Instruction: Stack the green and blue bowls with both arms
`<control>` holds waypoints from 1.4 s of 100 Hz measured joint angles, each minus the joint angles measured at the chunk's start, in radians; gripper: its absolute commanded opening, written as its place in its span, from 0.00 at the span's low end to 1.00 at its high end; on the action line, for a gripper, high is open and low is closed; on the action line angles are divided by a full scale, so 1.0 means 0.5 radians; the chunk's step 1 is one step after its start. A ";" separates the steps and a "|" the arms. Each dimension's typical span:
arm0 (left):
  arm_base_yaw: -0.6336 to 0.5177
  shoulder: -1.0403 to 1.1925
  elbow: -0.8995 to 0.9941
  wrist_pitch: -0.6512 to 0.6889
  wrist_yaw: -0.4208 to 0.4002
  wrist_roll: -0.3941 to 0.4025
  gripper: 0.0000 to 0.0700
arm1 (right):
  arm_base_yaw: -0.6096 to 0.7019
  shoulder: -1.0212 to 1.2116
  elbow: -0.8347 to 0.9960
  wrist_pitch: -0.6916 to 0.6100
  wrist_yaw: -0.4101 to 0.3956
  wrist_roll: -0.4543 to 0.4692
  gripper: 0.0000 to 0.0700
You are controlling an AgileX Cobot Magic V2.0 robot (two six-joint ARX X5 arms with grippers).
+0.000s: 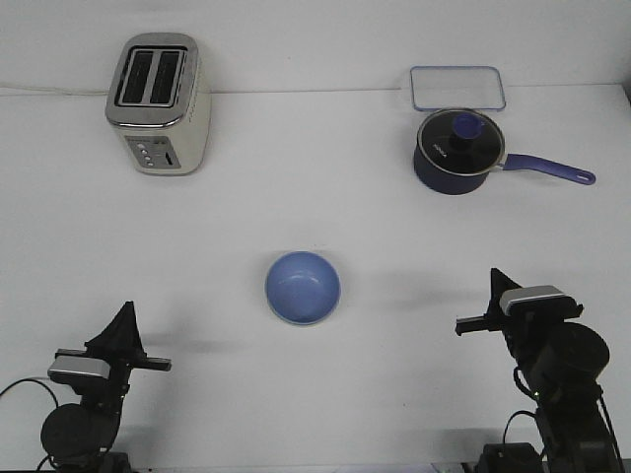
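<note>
both arms parked low at the near edge of the white surface (315, 414), well back from everything. left tool (126, 313) pointing up and away, fingers seen as one dark wedge, so cannot tell whether released or clenched; nothing held in it. right tool (496, 280) much the same, a black point above its silver-grey block, grip state not readable either, nothing in it.

periwinkle blue round matte bowl (303, 287) sitting upright on the surface, ahead of and between the two tools, a shade nearer the right one's height, apart from both. no pale green bowl anywhere in view: either out of frame or tucked under the blue one, cannot tell which from this angle. only one rim showing.

further off, beyond the left tool, a cream and chrome two-slot toaster (158, 103). beyond the right tool, a dark navy lidded saucepan with a long blue handle (458, 150), and touching it or just behind it, a clear rectangular lid or tray (457, 87).

looks like either the very start or the very end of the job, arms at rest. if still to do: locate green bowl first, then reach in, pinch a rim, lift, and lower it squarely into its partner.
</note>
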 measured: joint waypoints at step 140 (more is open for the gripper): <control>0.000 0.000 0.000 0.000 0.000 0.000 0.02 | -0.101 -0.663 -0.596 0.359 0.202 0.009 0.00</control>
